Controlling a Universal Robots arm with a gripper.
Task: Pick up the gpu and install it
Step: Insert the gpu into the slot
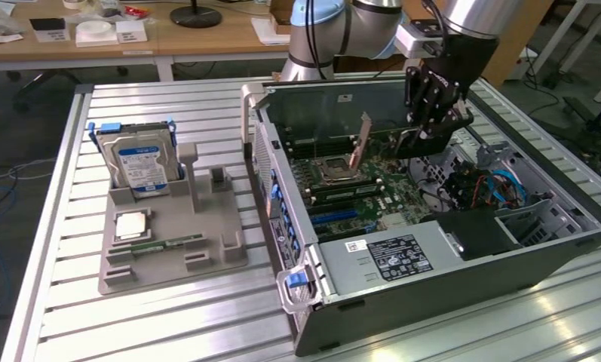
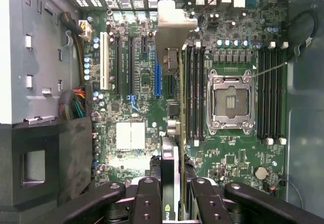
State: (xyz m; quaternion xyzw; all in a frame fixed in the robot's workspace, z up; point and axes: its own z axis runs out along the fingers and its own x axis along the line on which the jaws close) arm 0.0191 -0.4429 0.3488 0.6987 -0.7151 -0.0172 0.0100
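Lowering the thin, brownish gpu card (image 1: 360,145) well likely means keeping its bottom edge level and parallel to the long blue expansion slot (image 2: 157,77), then pressing straight down without tilt. The card stands on edge over the green motherboard (image 2: 238,158), just beside the square silver processor socket (image 2: 230,102). The black fingered gripper (image 1: 424,143), farther from that socket, is clenched on the card's end, fingers (image 2: 147,201) flanking it.
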